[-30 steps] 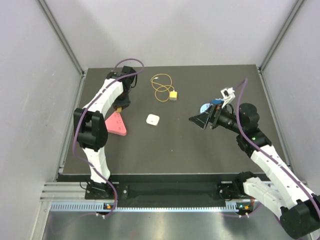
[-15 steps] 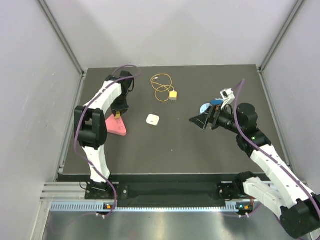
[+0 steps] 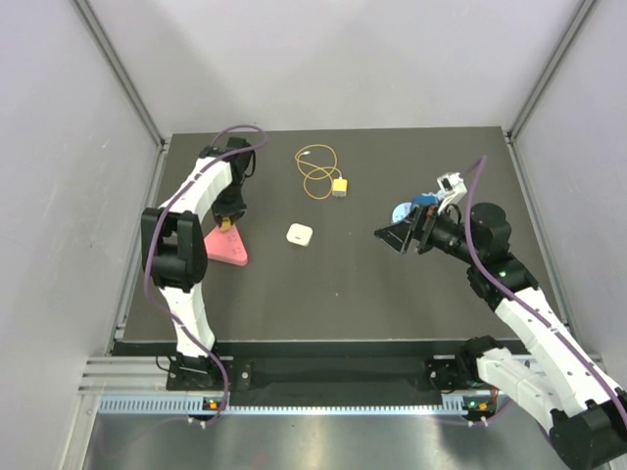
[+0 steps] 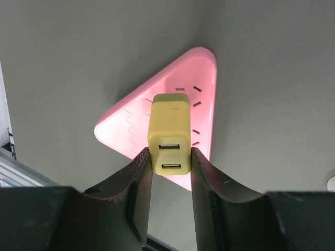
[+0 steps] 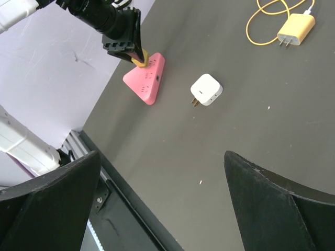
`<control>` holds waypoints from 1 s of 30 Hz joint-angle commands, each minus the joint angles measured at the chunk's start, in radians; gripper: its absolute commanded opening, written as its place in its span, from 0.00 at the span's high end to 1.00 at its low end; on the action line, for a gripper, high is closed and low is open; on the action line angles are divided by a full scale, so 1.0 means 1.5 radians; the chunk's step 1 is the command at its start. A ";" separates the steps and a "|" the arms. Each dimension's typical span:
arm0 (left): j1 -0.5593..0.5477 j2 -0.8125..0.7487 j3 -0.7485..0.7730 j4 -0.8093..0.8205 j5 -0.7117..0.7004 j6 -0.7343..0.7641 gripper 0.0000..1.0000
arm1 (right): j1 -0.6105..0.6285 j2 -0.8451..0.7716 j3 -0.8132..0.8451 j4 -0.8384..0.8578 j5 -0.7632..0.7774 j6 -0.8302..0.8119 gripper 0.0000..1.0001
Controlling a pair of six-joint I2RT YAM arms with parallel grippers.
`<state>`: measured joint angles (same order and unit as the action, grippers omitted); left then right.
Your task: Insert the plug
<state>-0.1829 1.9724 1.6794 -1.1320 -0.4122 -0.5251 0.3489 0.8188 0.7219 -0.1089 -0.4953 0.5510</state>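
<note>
Though matte, left end effector around smooth boxy yellow block

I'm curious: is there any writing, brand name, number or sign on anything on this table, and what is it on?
None: no words, numbers or logos can be read in any view.
pink triangular power strip: socket slots and a wavy line, no lettering.
yellow USB charger held in the left gripper: two ports, no print.
white charger: any marking is too small to tell.
</note>
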 commanded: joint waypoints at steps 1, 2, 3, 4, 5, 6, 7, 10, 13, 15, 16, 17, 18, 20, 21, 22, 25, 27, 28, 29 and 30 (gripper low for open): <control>0.017 -0.004 0.029 0.013 -0.001 0.000 1.00 | -0.002 -0.007 0.033 0.001 0.011 -0.016 0.00; 0.018 -0.004 0.030 0.014 0.002 0.000 1.00 | -0.003 -0.006 0.034 0.002 0.011 -0.016 0.00; 0.018 -0.004 0.031 0.015 0.005 0.001 1.00 | -0.002 -0.006 0.034 0.002 0.011 -0.017 0.00; 0.018 -0.006 0.034 0.017 0.007 0.004 1.00 | -0.002 -0.005 0.034 0.003 0.012 -0.016 0.00; 0.018 -0.005 0.034 0.017 0.008 0.004 1.00 | -0.002 -0.004 0.035 0.002 0.013 -0.019 0.00; 0.018 -0.006 0.036 0.019 0.012 0.004 1.00 | -0.003 -0.004 0.036 0.000 0.014 -0.021 0.00; 0.019 -0.004 0.039 0.020 0.013 0.005 1.00 | -0.002 -0.004 0.036 0.001 0.016 -0.020 0.00; 0.019 0.000 0.046 0.014 0.024 0.000 1.00 | -0.002 -0.004 0.034 0.001 0.016 -0.019 0.00; 0.018 -0.006 0.044 0.010 0.040 -0.012 1.00 | -0.003 -0.004 0.036 -0.001 0.022 -0.022 0.00; 0.018 -0.008 0.040 0.012 0.034 -0.013 1.00 | -0.002 -0.007 0.039 -0.003 0.024 -0.024 0.00; 0.018 -0.005 0.040 0.010 0.030 -0.015 1.00 | -0.005 -0.009 0.038 -0.004 0.025 -0.025 0.00; 0.018 -0.003 0.040 0.002 0.023 -0.016 1.00 | -0.002 -0.012 0.039 -0.003 0.025 -0.024 0.00; 0.018 0.000 0.040 -0.001 0.022 -0.019 1.00 | -0.003 -0.013 0.039 -0.003 0.025 -0.024 0.00; 0.018 0.003 0.032 0.005 0.018 -0.023 1.00 | -0.003 -0.016 0.038 -0.006 0.025 -0.026 0.00; 0.018 0.003 0.028 0.011 0.017 -0.024 1.00 | -0.002 -0.017 0.038 -0.008 0.025 -0.027 0.00; 0.018 0.000 0.019 0.019 0.019 -0.023 1.00 | -0.002 -0.018 0.038 -0.010 0.026 -0.029 0.00; 0.019 0.000 0.006 0.041 0.020 -0.022 1.00 | -0.003 -0.024 0.038 -0.017 0.029 -0.035 0.01; 0.019 0.008 0.009 0.024 0.003 -0.036 1.00 | -0.003 -0.026 0.039 -0.019 0.030 -0.037 0.00; 0.019 0.007 0.006 0.025 0.004 -0.038 1.00 | -0.003 -0.026 0.042 -0.021 0.031 -0.039 0.00; 0.019 0.006 0.002 0.028 0.005 -0.035 1.00 | -0.003 -0.029 0.043 -0.022 0.034 -0.041 0.00; 0.019 0.003 -0.003 0.032 0.002 -0.033 1.00 | -0.003 -0.030 0.043 -0.022 0.035 -0.041 0.00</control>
<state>-0.1577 1.9762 1.6897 -1.1076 -0.3748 -0.5579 0.3489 0.7971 0.7238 -0.1516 -0.4587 0.5152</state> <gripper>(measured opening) 0.373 0.996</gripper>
